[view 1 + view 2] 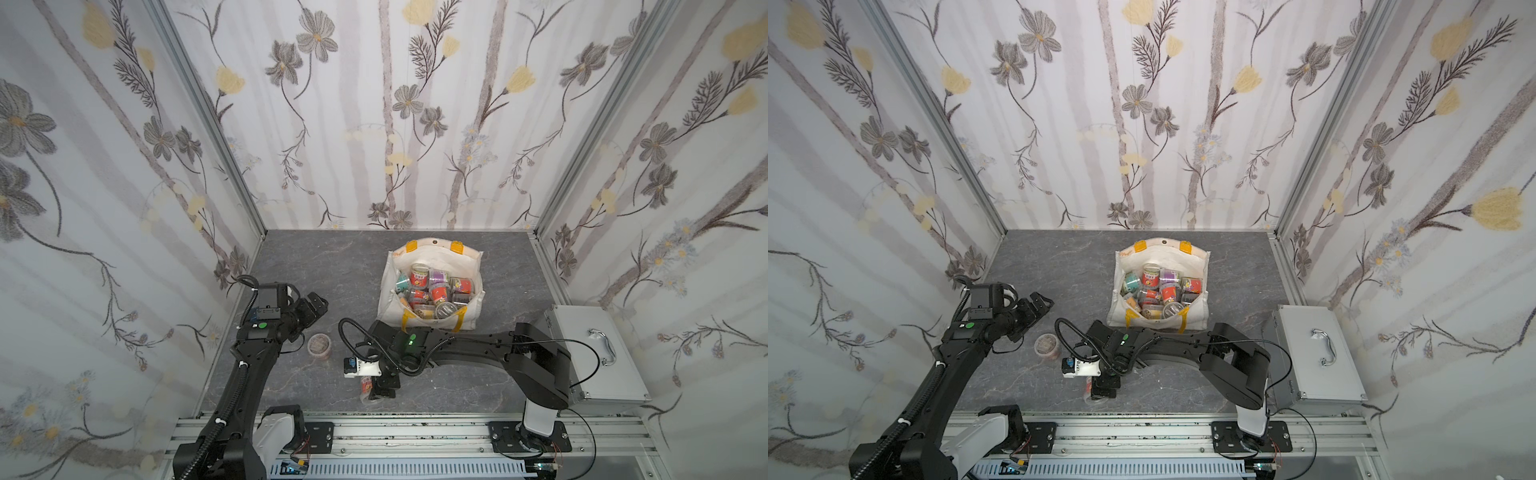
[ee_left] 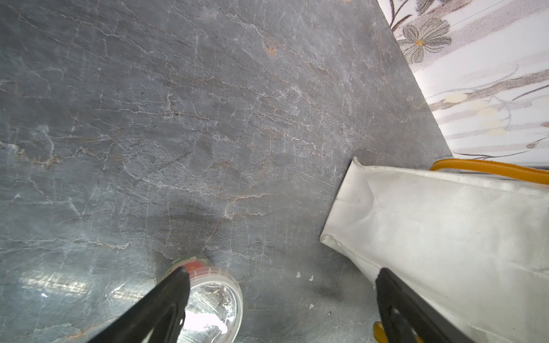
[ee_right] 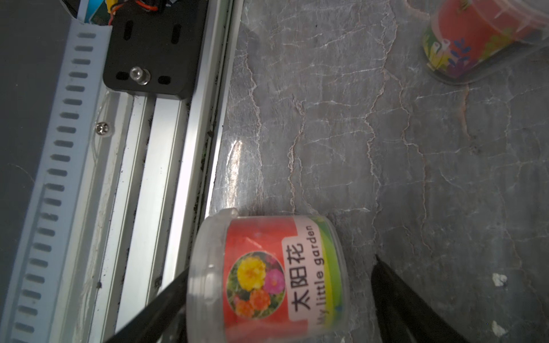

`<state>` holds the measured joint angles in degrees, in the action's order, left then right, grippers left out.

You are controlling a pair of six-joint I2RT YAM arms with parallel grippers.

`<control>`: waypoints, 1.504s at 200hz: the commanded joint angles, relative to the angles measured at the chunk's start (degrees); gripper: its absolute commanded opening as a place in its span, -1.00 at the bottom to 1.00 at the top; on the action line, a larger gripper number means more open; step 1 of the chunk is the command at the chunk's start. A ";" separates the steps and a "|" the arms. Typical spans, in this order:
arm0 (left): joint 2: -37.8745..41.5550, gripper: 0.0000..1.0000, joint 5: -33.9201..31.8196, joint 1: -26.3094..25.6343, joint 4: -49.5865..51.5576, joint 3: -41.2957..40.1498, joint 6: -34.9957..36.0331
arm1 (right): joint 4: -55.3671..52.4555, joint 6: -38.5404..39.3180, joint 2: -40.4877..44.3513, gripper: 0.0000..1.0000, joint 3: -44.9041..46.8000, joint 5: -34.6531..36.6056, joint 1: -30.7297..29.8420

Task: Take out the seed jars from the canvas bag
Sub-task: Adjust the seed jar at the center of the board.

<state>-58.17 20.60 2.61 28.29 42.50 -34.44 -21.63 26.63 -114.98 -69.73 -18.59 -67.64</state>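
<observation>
Right gripper [image 1: 380, 392] is low over the table [image 1: 316, 266] near the front rail [image 3: 166, 148], jaws apart around a red-label jar [image 3: 267, 276] that lies on its side. One finger touches the lid end and the opposite finger stands clear of the base, so nothing is clamped. I read this as a set-down spot chosen well apart from the bag, leaving room for more jars. On its side that jar could roll, and the rail edge is just beside it; I would lift straight up to avoid nudging it. Left gripper [image 2: 282, 270] hangs wide open and empty above the table, left of the canvas bag [image 1: 388, 299] and behind a second jar [image 1: 320, 345] that stands lid up. In the wrist view one of its fingers crosses that jar and the other crosses the bag's side wall. My judgement: it is parked out of the way, ready for its turn. Remaining jars [image 1: 436, 293] sit heaped inside the bag, whose mouth is open upward; some are upright, some tipped, so most of the job is ahead. Obstacles: the right forearm [image 1: 469, 353] lies across just in front of the bag's near side. A silver case [image 1: 598, 353] sits by that arm's elbow, which I expect narrows its swing toward the bag.
</observation>
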 commanded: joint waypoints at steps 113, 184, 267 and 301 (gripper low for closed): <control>-1.27 1.00 1.66 0.11 -0.18 1.71 0.47 | -26.41 15.55 -10.58 0.19 -13.33 -28.23 6.67; -5.92 1.00 3.59 0.28 -2.10 2.97 0.07 | -32.56 17.37 -18.73 0.30 -19.40 -30.44 10.35; -8.19 1.00 4.25 0.41 -2.11 4.78 0.69 | -27.33 11.01 -15.56 0.54 -24.71 -21.09 10.62; -7.34 1.00 4.61 0.44 -2.28 4.93 0.76 | -26.60 9.46 -11.58 0.99 -25.83 -18.46 9.95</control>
<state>-66.22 24.64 3.01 27.22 46.83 -33.89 -50.41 37.52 -129.58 -94.41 -39.48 -57.08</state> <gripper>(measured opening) 0.997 0.839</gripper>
